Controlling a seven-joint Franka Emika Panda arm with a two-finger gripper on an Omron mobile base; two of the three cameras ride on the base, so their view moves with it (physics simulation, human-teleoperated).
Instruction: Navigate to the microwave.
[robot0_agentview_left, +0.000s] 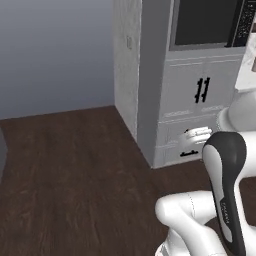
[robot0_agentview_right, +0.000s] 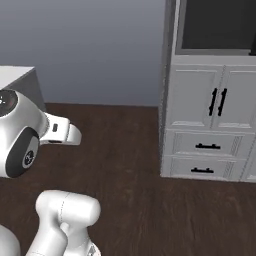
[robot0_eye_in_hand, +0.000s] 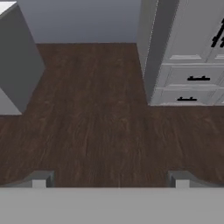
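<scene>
- Microwave (robot0_agentview_left: 207, 22) is a boxy thing with a big dark glass front, set high in a tall white cupboard (robot0_agentview_left: 150, 100). It sits up above the gripper and ahead to its right. A dark strip of buttons (robot0_agentview_left: 245, 22) runs down its right side.
- In the right base view the microwave (robot0_agentview_right: 217, 25) shows as a flat black window at the top of the cupboard, cut off by the edge.
- Under it the cupboard has two flat doors with thin black bar handles (robot0_agentview_left: 201, 90) standing side by side. Below the doors are two drawers, each with a short black handle (robot0_agentview_right: 207, 146).
- The cupboard's side is smooth grey and its corner edge runs straight down to the floor.
- The floor (robot0_agentview_left: 75, 170) is dark brown wood with long thin grain lines. It looks flat and smooth.
- The gripper (robot0_eye_in_hand: 111, 179) points down at the floor. Its two small grey fingertips (robot0_eye_in_hand: 39, 179) stand wide apart, with bare floor between them.
- A grey block with a light top (robot0_eye_in_hand: 17, 65) stands ahead of the gripper to its left. Its edges are sharp and straight.
- Between that block and the cupboard there is a wide stretch of open floor, running up to a plain grey-blue wall (robot0_agentview_right: 100, 50).
- The white arm is round and shiny, with a dark band on its upper part (robot0_agentview_left: 227, 190).
</scene>
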